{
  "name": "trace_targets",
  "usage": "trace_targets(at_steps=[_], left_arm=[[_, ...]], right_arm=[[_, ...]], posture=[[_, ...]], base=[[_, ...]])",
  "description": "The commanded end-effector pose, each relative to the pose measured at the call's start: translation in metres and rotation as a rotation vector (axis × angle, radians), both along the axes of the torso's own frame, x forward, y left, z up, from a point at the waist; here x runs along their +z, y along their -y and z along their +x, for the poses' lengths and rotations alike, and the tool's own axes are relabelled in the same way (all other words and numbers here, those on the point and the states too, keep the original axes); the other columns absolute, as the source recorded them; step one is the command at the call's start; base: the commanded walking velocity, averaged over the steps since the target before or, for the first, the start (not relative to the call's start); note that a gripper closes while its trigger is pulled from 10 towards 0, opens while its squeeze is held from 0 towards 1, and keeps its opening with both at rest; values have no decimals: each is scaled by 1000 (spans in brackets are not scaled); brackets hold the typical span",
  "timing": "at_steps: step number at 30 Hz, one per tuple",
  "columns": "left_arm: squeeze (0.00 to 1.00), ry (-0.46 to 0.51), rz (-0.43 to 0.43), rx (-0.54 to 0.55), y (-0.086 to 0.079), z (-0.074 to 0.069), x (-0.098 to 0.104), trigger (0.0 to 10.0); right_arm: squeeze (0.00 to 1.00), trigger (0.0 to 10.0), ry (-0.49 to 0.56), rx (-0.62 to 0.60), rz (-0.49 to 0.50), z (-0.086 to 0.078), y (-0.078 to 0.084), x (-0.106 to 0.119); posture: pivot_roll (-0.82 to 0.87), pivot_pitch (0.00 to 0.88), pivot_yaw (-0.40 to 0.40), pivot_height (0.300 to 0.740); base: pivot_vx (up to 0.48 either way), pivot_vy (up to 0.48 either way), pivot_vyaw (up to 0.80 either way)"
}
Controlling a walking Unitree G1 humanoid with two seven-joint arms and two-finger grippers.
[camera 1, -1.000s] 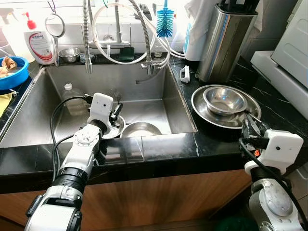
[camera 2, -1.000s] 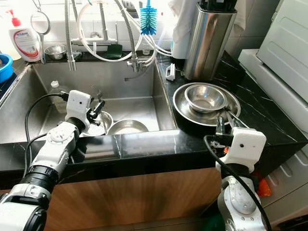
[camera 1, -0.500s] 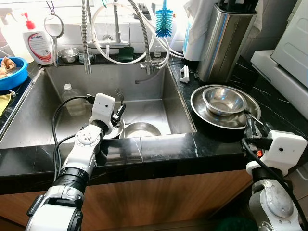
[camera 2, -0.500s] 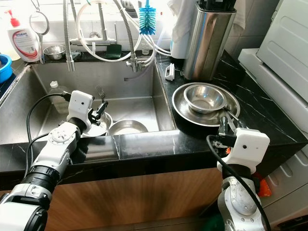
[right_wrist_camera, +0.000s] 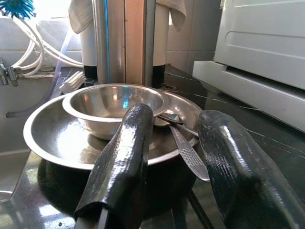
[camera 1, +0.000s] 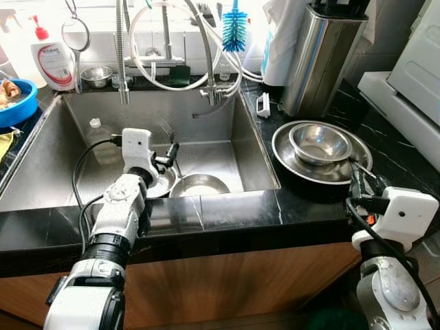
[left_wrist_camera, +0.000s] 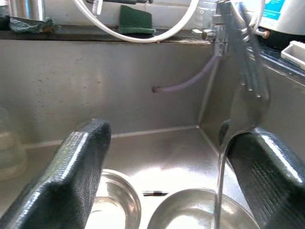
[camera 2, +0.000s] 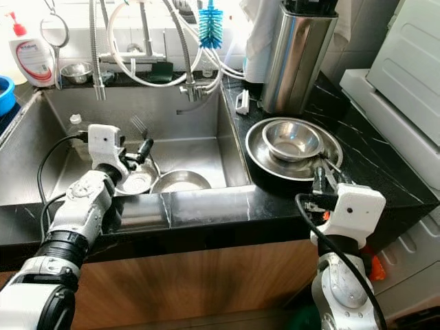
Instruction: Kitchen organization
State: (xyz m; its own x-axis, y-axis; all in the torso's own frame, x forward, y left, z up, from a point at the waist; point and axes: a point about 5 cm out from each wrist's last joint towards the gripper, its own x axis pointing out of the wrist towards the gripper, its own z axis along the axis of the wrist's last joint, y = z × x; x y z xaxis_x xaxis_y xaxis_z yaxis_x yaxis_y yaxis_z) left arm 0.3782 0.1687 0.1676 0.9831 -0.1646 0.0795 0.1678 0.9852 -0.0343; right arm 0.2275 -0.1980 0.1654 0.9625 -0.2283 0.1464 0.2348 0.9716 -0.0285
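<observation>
My left gripper [camera 1: 167, 152] hangs inside the steel sink [camera 1: 261, 158], above a small steel bowl [camera 1: 162, 182] and a wider bowl [camera 1: 199, 185]. Its fingers stand well apart in the left wrist view [left_wrist_camera: 164, 138]. A fork [left_wrist_camera: 243, 95] stands tines up against the inner side of one finger, and its handle runs down toward the wider bowl. My right gripper [camera 1: 357, 177] rests at the counter's front edge with a narrow gap and a cutlery handle between its fingers. Just beyond it, a steel bowl [camera 1: 320, 141] sits in a wide steel dish [camera 1: 295, 161] with cutlery [right_wrist_camera: 188, 152].
A plastic bottle [camera 1: 100, 130] lies at the sink's back left. Tap hoses and a blue brush [camera 1: 234, 34] hang over the back. A steel knife holder [camera 1: 323, 55] stands behind the dish, a white appliance [camera 1: 405, 89] is at the right, and a blue bowl [camera 1: 14, 103] at far left.
My left wrist has shifted slightly left and turned, and the fork's tines now stand a little higher and further left. The right arm has stayed put.
</observation>
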Motion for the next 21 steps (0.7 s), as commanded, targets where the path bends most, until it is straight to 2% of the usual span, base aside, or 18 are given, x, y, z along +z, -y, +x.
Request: trace_targets(at_steps=[1, 2, 4, 7, 8, 9, 10, 11, 13, 14, 16, 21], left_arm=[[416, -1, 15, 6, 0, 2, 3, 10000], [0, 2, 24, 13, -1, 2, 4, 10000], [0, -4, 25, 25, -2, 2, 4, 10000], [0, -100, -281, 65, -6, 7, 2, 10000], [0, -105, -310, 75, -7, 7, 3, 10000], [0, -78, -215, 76, -9, 7, 5, 10000], [0, -78, -215, 76, -9, 7, 5, 10000], [0, -61, -152, 72, -9, 7, 5, 10000], [0, -45, -109, 66, -8, 6, 6, 10000], [0, -22, -44, 56, -5, 5, 7, 10000], [0, 5, 18, 46, -1, 4, 8, 10000], [0, 29, 67, 21, 6, 2, 10, 10000]], right_arm=[[0, 10000, -14, -7, 3, 1, 2, -2], [0, 10000, -13, -7, 4, 1, 2, -2], [0, 10000, -13, -9, 6, 1, 2, -2], [0, 10000, -15, -10, 17, 0, 2, -3], [0, 10000, -12, -10, 21, 0, 2, -2], [0, 10000, -10, -10, 21, 0, 2, -2], [0, 10000, -10, -10, 21, 0, 2, -2], [0, 10000, -10, -10, 18, 0, 2, -1], [0, 10000, -6, -15, 13, 0, 3, -1], [0, 10000, -1, -23, -5, 0, 3, 0], [0, 10000, 7, -28, -21, 0, 3, 1], [0, 10000, 0, -43, -20, -2, 4, -1]], posture=[[-26, 51, -50, 740], [-26, 51, -50, 740], [-26, 49, -49, 740], [-25, 42, -50, 740], [-26, 41, -49, 740], [-25, 40, -49, 740], [-25, 40, -49, 740], [-25, 40, -49, 740], [-24, 37, -47, 740], [-22, 37, -46, 740], [-23, 39, -46, 740], [-28, 49, -45, 740]], base=[[0, 0, 0], [0, 0, 0], [0, 0, 0], [0, 0, 0], [0, 0, 0], [0, 0, 0], [0, 0, 0], [0, 0, 0], [0, 0, 0], [0, 0, 0], [0, 0, 0], [0, 0, 0]])
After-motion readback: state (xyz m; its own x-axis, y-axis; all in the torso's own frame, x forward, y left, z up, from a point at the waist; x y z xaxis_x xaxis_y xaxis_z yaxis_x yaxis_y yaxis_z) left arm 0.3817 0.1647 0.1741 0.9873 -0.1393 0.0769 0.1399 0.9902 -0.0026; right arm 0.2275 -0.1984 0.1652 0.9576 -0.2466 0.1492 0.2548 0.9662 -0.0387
